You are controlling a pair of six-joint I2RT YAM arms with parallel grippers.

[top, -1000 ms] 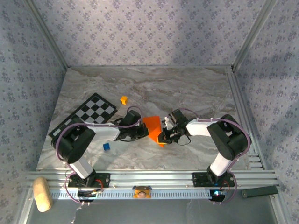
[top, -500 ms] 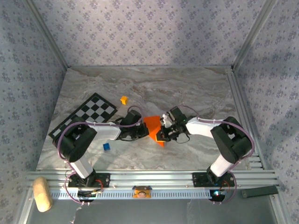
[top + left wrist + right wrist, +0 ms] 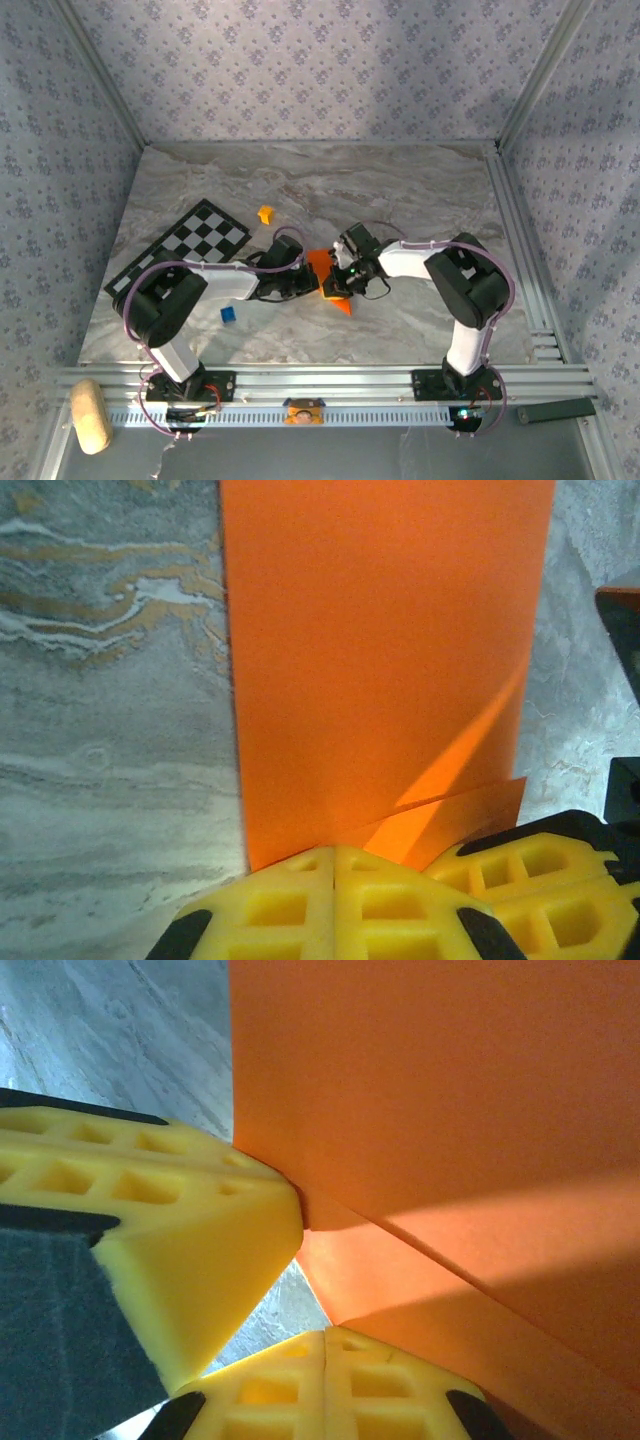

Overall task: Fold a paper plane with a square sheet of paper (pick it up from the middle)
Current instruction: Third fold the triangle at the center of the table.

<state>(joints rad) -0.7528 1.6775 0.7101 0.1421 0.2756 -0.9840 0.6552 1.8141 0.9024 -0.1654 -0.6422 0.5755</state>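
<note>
Sitting btwn closed L fingers (image 3: 270, 910) & R fingers (image 3: 390, 1388): orange paper (image 3: 320, 268).

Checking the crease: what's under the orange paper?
The marble table shows around the orange paper, which lies on it. At the near edge a second orange layer peeks out, a fold by the look. Anything else beneath is covered by the sheet.
</note>
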